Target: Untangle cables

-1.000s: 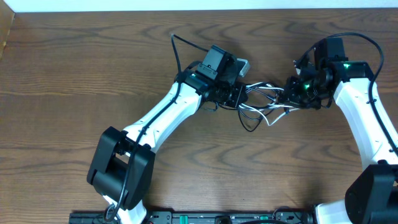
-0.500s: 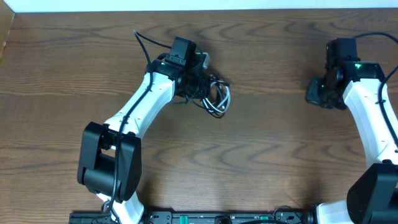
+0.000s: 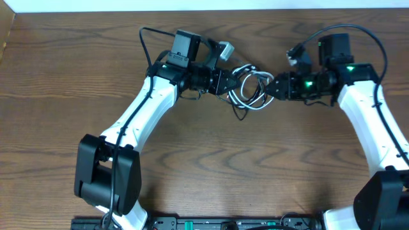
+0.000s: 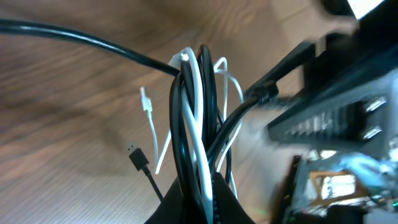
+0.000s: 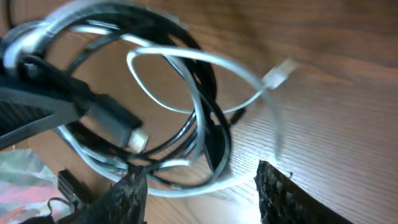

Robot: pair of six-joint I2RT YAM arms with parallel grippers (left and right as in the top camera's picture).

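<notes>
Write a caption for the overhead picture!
Left end effector grips the tangled cables; right end effector, open, points at them.

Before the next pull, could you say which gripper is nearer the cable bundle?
Left: the left gripper clamps the cable bundle; the right gripper hovers open beside it.

Open table (image 3: 255, 172) around cables (image 3: 248, 96)

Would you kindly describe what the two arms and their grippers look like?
The left arm and right arm have white shells with black joints. A thick black cable loops at each wrist, with a green light at the right one. The left gripper and right gripper are black.
</notes>
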